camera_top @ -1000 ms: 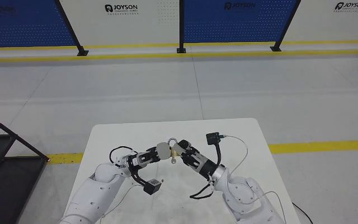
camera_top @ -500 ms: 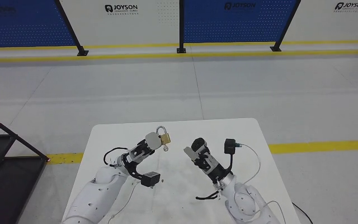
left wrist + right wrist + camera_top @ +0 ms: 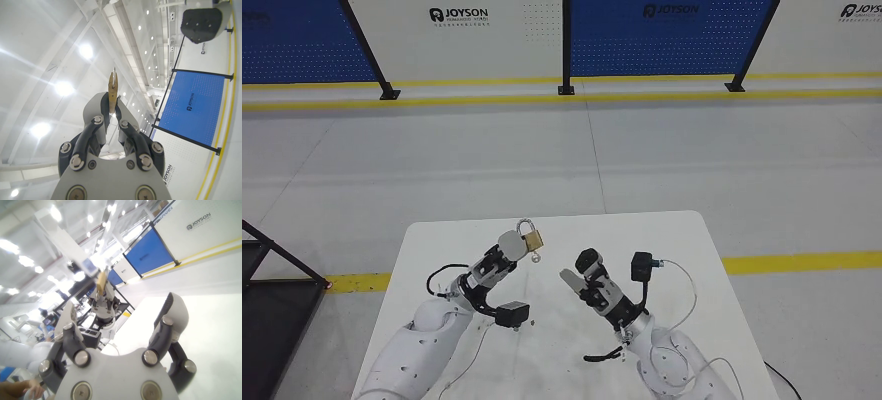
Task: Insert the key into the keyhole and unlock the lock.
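The right pincer (image 3: 577,268) has drawn back from the padlock (image 3: 532,238) it met a second ago. It now hangs above the white worktop (image 3: 662,240) with its fingers spread wide and nothing between them. The left pincer (image 3: 519,243) is clamped on the brass padlock's body, holding it aloft, shackle uppermost, over the worktop's far side, left of centre. A small silver key (image 3: 97,296) sticks out from the padlock's underside. The two pincers are well apart.

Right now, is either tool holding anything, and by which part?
The left tool pinches the padlock by its brass body, with the shackle clear of the grip. The right tool is open and empty.
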Robot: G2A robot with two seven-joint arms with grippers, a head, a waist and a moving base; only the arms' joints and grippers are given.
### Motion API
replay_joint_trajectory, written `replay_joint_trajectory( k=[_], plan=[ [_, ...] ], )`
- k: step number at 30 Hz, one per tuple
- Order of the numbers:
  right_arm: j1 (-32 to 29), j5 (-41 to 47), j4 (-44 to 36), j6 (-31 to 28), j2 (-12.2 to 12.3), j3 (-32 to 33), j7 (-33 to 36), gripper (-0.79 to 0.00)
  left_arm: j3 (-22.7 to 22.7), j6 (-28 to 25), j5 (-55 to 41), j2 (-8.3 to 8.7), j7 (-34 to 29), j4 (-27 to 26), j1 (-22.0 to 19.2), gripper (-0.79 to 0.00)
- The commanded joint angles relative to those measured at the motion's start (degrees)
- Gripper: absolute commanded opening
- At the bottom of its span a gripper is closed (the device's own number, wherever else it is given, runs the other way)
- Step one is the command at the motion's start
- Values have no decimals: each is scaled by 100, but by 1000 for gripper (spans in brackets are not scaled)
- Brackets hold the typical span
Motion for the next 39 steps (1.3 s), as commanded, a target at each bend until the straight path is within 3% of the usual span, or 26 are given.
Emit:
replay_joint_trajectory(
  k=[1, 9, 14, 17, 19, 28, 37, 39],
  plan=[
    [62, -256, 132, -99, -21, -129, -254, -554, 30, 96, 51, -22, -143, 2, 17, -785],
    [318, -1358, 566, -266, -128, -639, -1468, -613, 245, 369, 663, -139, -736, 138, -43, -785],
    [382, -1444, 649, -188, -151, -708, -1679, -613, 284, 404, 732, -158, -763, 166, -46, -785],
    [394, -1505, 681, -61, -174, -776, -1853, -656, 284, 404, 732, -158, -763, 166, -46, -785],
    [399, -1443, 707, 37, -186, -799, -1861, -686, 284, 404, 732, -158, -763, 166, -46, -785],
    [491, -1205, 682, 190, -213, -870, -1639, -625, 284, 404, 732, -158, -763, 166, -46, -785],
    [556, -1180, 646, 358, -237, -931, -1566, -785, 284, 404, 732, -158, -763, 166, -46, -785],
    [559, -1211, 634, 390, -239, -939, -1571, -785, 284, 404, 732, -158, -763, 166, -46, -785]
  ],
)
